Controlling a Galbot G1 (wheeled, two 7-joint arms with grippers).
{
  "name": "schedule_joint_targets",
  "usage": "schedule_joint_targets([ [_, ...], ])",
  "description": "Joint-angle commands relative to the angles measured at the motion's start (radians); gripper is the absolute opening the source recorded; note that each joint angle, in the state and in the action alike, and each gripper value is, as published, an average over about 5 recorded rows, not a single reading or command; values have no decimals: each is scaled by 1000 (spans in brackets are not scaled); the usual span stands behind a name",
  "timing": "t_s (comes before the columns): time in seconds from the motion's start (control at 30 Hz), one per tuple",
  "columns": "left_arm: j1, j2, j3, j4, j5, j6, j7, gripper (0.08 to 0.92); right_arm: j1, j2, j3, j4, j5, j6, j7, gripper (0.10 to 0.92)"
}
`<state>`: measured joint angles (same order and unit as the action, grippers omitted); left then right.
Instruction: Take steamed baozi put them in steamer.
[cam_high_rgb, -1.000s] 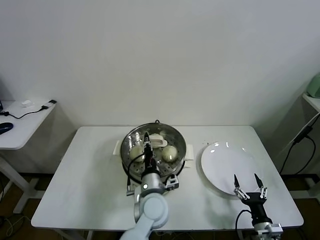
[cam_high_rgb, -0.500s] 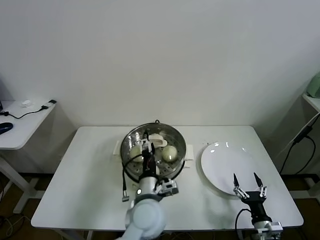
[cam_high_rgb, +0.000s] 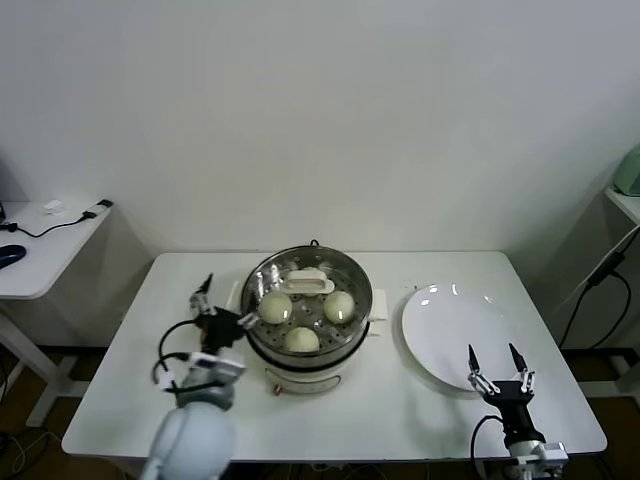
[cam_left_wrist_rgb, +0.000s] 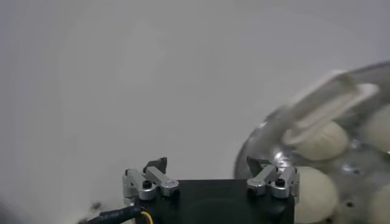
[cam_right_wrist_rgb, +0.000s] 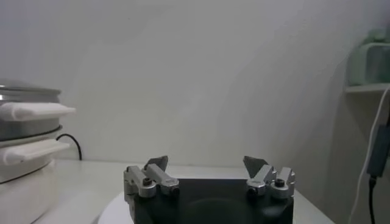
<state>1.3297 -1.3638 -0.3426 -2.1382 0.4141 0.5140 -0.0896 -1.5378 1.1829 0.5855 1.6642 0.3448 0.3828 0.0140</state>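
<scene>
Left gripper (cam_high_rgb: 222, 301) released beside steamer (cam_high_rgb: 308, 306); right gripper (cam_high_rgb: 497, 367) open by plate (cam_high_rgb: 440, 320).

White table (cam_high_rgb: 150, 340) bearing the steamer (cam_high_rgb: 308, 345) at centre and a white plate (cam_high_rgb: 445, 330) beside it.

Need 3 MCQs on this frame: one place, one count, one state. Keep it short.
1. Where is the flat white plate?
A. left of the steamer
B. right of the steamer
C. inside the steamer

2. How many pale cream round baozi are clearly seen in the shiny round steel steamer?
A. one
B. three
C. six

3. The left hand is:
A. open, empty
B. shut on a baozi
C. out of view

Key: 1 B, the plate lies on the table toward the right hand; 2 B, three domes on the perforated tray; 3 A, fingers spread beside the steamer, nothing between them.
</scene>
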Motion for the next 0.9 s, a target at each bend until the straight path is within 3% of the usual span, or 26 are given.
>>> schedule_joint_targets([
  [0.03,254,122,-401,167,-859,-577,-59,823,9,-8,-1,-13,12,3,13,823],
  [0.2,268,99,-331,339,-773,-620,-14,823,17,-9,-5,-25,24,-37,24,823],
  [0.33,265,82,-306,396,-738,-652,5,823,18,-12,-11,-22,27,-58,25,823],
  [0.9,282,62,-286,371,-683,-696,28,823,23,-19,-50,-15,20,-62,27,823],
])
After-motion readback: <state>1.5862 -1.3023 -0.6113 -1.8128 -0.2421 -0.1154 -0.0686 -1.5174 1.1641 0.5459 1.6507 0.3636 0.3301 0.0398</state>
